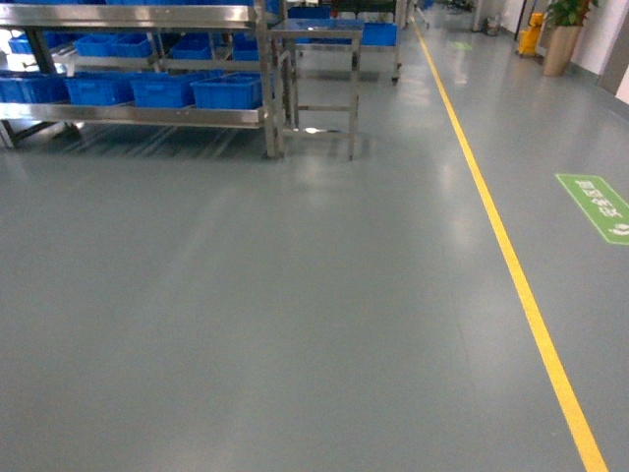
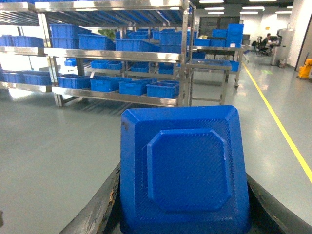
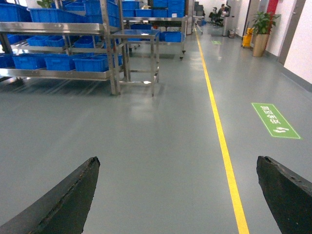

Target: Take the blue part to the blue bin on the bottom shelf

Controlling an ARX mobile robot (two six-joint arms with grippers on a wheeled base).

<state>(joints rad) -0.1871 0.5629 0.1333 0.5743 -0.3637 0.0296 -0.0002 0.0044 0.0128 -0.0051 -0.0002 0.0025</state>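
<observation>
The grey floor [image 1: 295,315] fills most of the head view, crossed on the right by a yellow line [image 1: 511,265] with a green floor sign [image 1: 597,206] beyond it. At the far left stands a steel rack [image 1: 147,15] several levels high, and its bottom shelf [image 1: 138,114] carries a row of blue crates; the nearest to the rack's right end is the blue bin [image 1: 228,91], sitting upright on the shelf with others just beside it on its left. Just right of the rack stands a small steel desk [image 1: 316,29] on thin legs, its top bare from this angle. Neither arm shows in the head view. In the left wrist view the left hand [image 2: 183,214] points level toward the rack, which lies well apart across open floor, and its two dark fingers [image 2: 97,209] are closed on the blue part [image 2: 187,168], a dark blue block with a raised octagonal panel on the face toward the camera; the block fills the gap between the fingers and hides their tips. In the right wrist view the right hand [image 3: 178,195] is also held level and high over the floor, aimed along the yellow line, its fingers [image 3: 63,200] spread wide apart with nothing between them but floor. A potted plant [image 3: 263,29] stands far off by the right wall.
</observation>
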